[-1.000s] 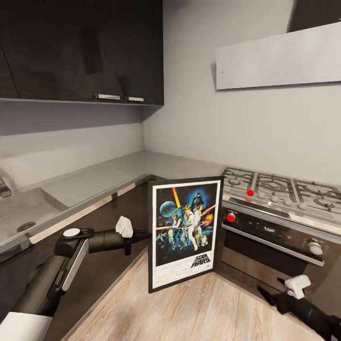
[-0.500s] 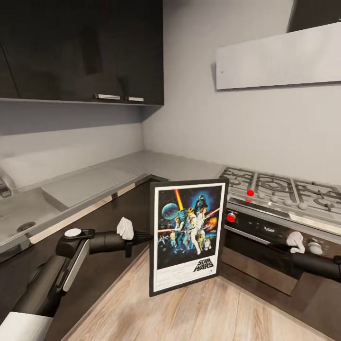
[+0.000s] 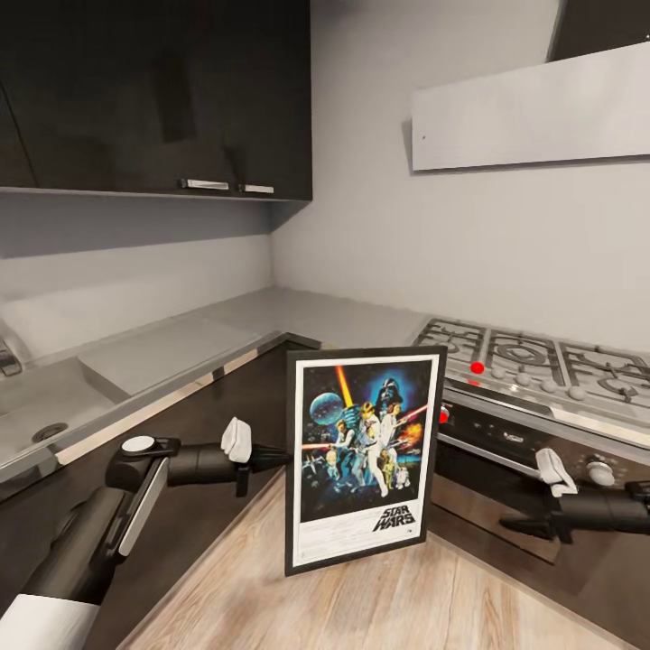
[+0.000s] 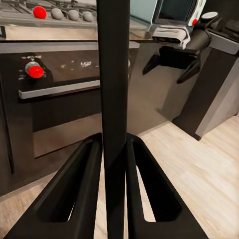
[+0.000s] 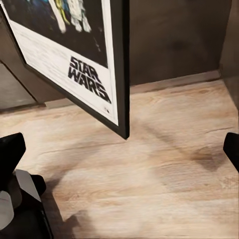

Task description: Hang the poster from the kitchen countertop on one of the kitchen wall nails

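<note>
Left gripper (image 3: 275,457) is clamped on the poster's (image 3: 363,456) left edge; in the wrist cam both fingers (image 4: 74,191) pinch the black frame. Poster is upright in mid-air over the wood floor (image 3: 361,605), in front of the oven (image 3: 506,460), off the kitchen countertop (image 3: 181,348). Right gripper (image 3: 516,524) sits just right of the poster w/ jaws spread wide, holding nothing.

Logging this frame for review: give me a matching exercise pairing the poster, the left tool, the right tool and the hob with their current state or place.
Things:
1. poster
2. left tool
3. right tool
4. hob

States:
A. open, apart from the frame
B. set in the countertop
C. held upright, off the floor
D. shut on the frame's edge

Pairs: 1-C, 2-D, 3-A, 4-B
</note>
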